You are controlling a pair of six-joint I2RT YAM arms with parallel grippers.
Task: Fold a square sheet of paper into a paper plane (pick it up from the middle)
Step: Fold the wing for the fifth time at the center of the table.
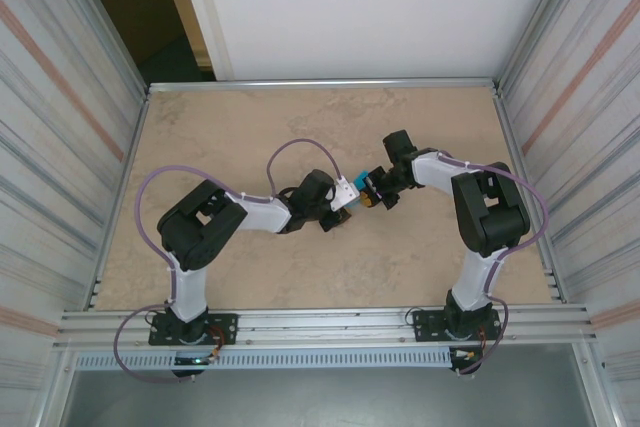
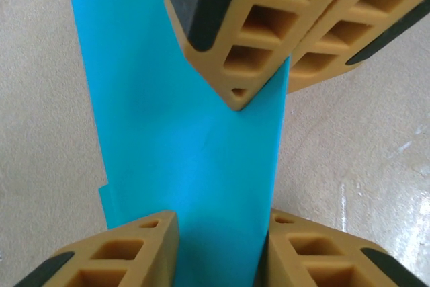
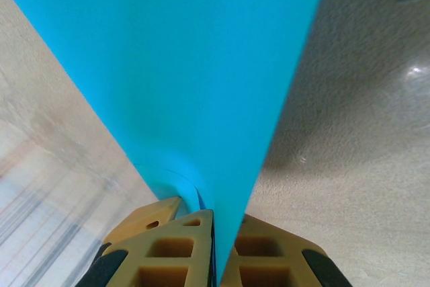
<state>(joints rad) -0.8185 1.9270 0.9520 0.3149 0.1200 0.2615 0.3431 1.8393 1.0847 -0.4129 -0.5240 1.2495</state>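
Observation:
The turquoise sheet of paper (image 2: 181,132) is folded into a long strip with a slanting crease and hangs above the table between both arms, small and blue (image 1: 357,184) in the top view. My right gripper (image 3: 216,225) is shut on its edge, and the sheet (image 3: 201,65) fans out ahead of those fingers. In the left wrist view the right gripper (image 2: 238,95) pinches the strip's far end from above. My left gripper (image 2: 222,250) stands open, and the strip runs through the gap between its tan fingers (image 2: 134,253). The two grippers meet at mid-table (image 1: 362,195).
The beige stone-patterned tabletop (image 1: 250,127) lies under the paper, ringed by a metal rim (image 1: 320,83) and ribbed side walls. Purple cables (image 1: 290,152) loop over both arms.

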